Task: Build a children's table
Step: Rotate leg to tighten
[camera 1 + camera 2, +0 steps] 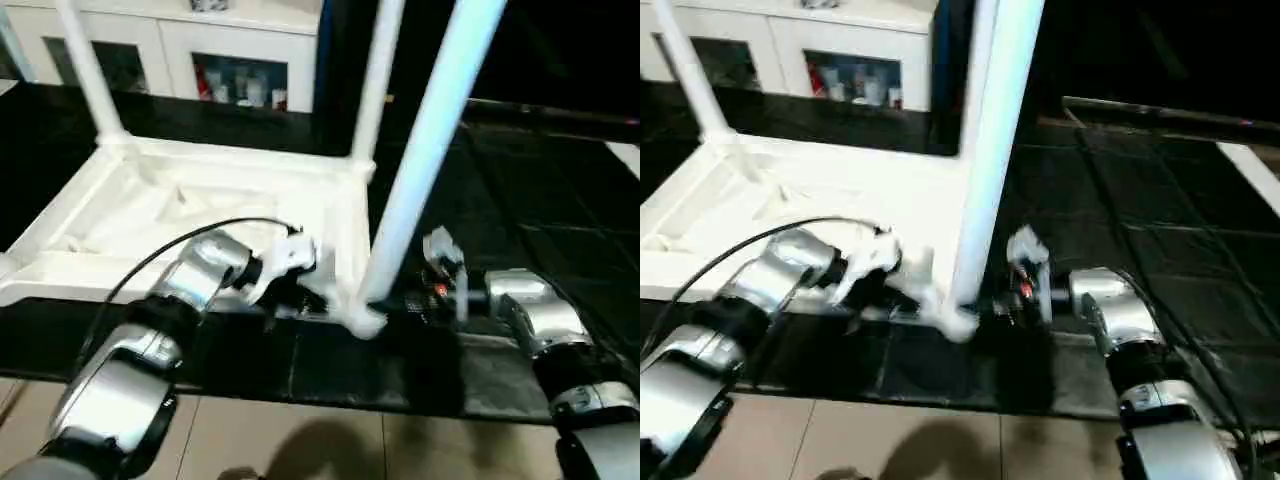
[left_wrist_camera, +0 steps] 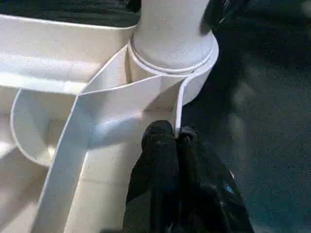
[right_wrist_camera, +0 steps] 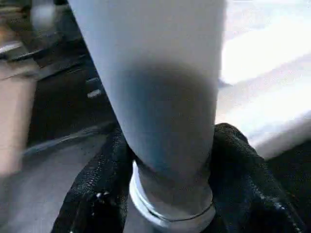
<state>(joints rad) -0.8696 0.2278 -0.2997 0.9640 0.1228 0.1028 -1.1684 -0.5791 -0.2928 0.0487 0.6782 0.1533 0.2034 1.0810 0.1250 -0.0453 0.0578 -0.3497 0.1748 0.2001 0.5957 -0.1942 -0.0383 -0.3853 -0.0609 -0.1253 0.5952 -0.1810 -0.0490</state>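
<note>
The all-white plastic children's table (image 1: 230,215) lay upside down on the black, glossy desk (image 1: 520,190), its rectangular top showing a ribbed underside of thin upright walls and rounded pockets. Three long, smooth, tapered round legs stood in its corner sockets: a far-left leg (image 1: 88,70), a far-right leg (image 1: 378,80), and the near-right leg (image 1: 425,160), which leaned slightly and whose upper end was cut off by the picture edge. The fourth corner lay beyond the left margin.

The left gripper (image 2: 176,138), with matte black fingers (image 2: 158,165) on a silver forearm, had its jaws pressed together on the thin white rim wall just beside the near-right corner socket (image 2: 194,82). In the left wrist view a ringed collar marked where the leg entered that socket.

The right gripper (image 3: 170,160) reached in from the other side of the same corner; its textured black fingers (image 3: 238,165) flanked the base of the near-right leg, the jaws pinching it just above the collar.

Behind the desk stood a white cabinet with glass doors (image 1: 240,60); its contents were too blurred to identify. A beige tiled floor (image 1: 300,440) showed below the desk's near edge.
</note>
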